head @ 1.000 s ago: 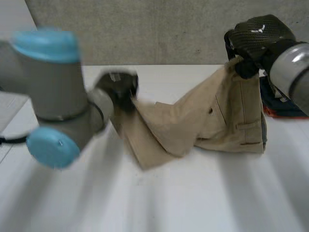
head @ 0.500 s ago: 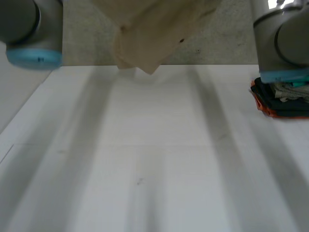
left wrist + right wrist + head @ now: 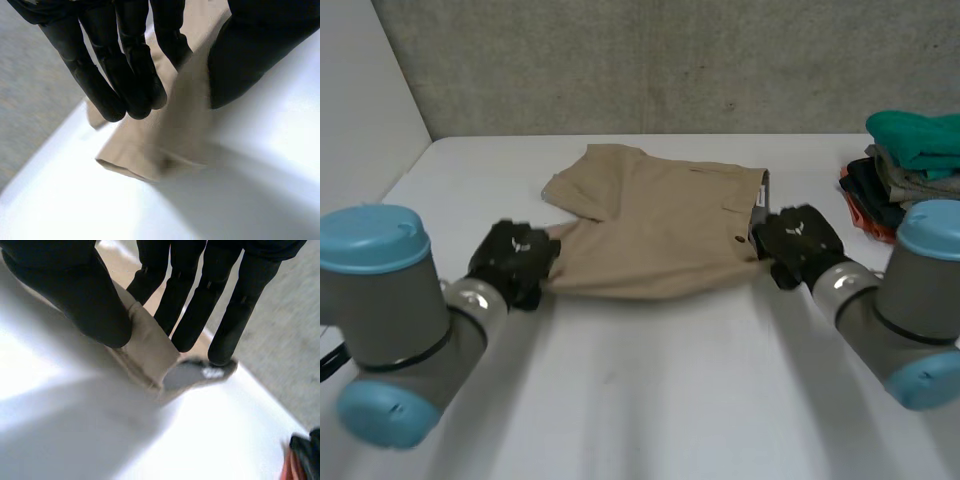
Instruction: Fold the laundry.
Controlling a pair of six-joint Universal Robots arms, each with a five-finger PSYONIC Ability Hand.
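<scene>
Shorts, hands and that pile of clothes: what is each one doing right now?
Tan shorts: lying spread on the white table, held at both near corners.
Left hand: shut, pinching one corner of the shorts.
Right hand: shut, pinching the waistband corner by the label.
Pile of clothes: stacked by the right arm, green piece on top.

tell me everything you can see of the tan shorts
The tan shorts look like woven cotton, with a dark button and a pocket flap near the waistband. They lie spread mostly flat on the white table, one far corner folded over. The left hand pinches a leg hem, the right hand the waistband corner.
</scene>
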